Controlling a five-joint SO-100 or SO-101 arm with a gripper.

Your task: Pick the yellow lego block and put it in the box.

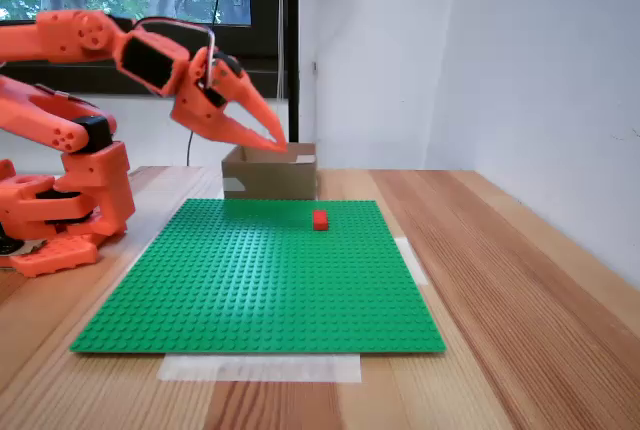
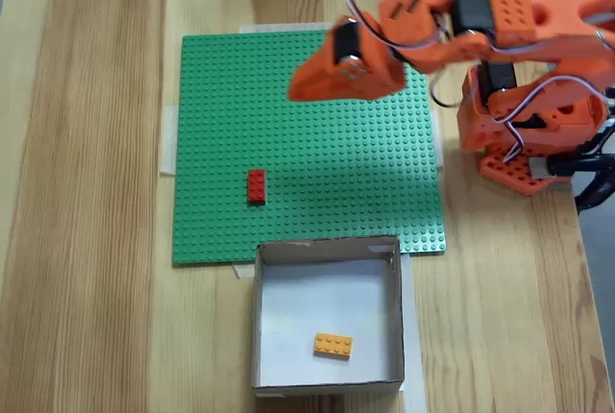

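Observation:
The yellow lego block (image 2: 332,345) lies flat on the pale floor of the box (image 2: 327,290), near its lower edge in a fixed view from above. From the low front, the box (image 1: 270,182) stands behind the green baseplate (image 1: 260,280) and the block is hidden by its walls. My gripper (image 2: 296,92) hangs shut and empty above the upper middle of the baseplate (image 2: 221,115), well apart from the box. In the front fixed view the gripper (image 1: 281,142) points down to the right, its tips lining up with the box's rim.
A small red brick (image 2: 256,185) sits on the baseplate between gripper and box, also seen from the front as the red brick (image 1: 320,219). The arm's base (image 1: 60,210) stands left of the plate. A white wall closes the far side, and tape strips hold the plate's edges.

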